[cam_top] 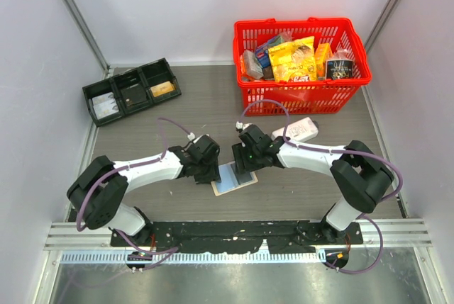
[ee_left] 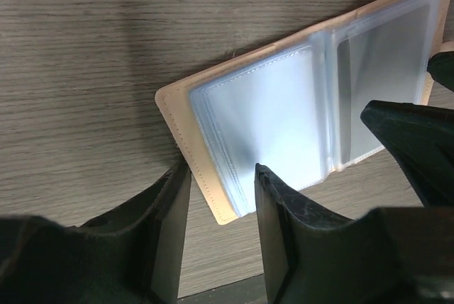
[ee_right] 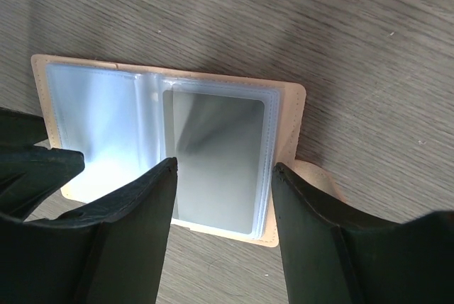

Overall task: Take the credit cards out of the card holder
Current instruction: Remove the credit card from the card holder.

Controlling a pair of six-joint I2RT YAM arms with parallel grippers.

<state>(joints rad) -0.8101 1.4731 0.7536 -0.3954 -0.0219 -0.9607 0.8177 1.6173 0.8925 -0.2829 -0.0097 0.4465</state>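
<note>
While both arms are reaching inward from the near edge, the top camera is showing the card holder (cam_top: 233, 178) lying open and flat on the table (cam_top: 163, 116), right between them. The left claw (cam_top: 211, 171) is hanging over its left edge and the right claw (cam_top: 245, 168) over its right half, the two nearly meeting. A red basket (cam_top: 301, 97) full of packets is sitting at the far right, a black tray (cam_top: 131, 89) at the far left, and a white box (cam_top: 298, 130) is lying near the basket, well apart from the holder.

Through the left wrist camera, the left claw (ee_left: 221, 171) is standing partly spread and gripping nothing, its fingers straddling the near corner of the card holder (ee_left: 284, 105). One finger is sitting over the pale blue clear sleeves, the other over bare wood beside the tan border; whether either is touching I cannot tell.

Through the right wrist camera, the right claw (ee_right: 223, 169) is standing wide and holding nothing, its fingers flanking a grey card (ee_right: 216, 155) tucked in its sleeve. A small tan tab (ee_right: 310, 171) is poking out beside the outer finger
</note>
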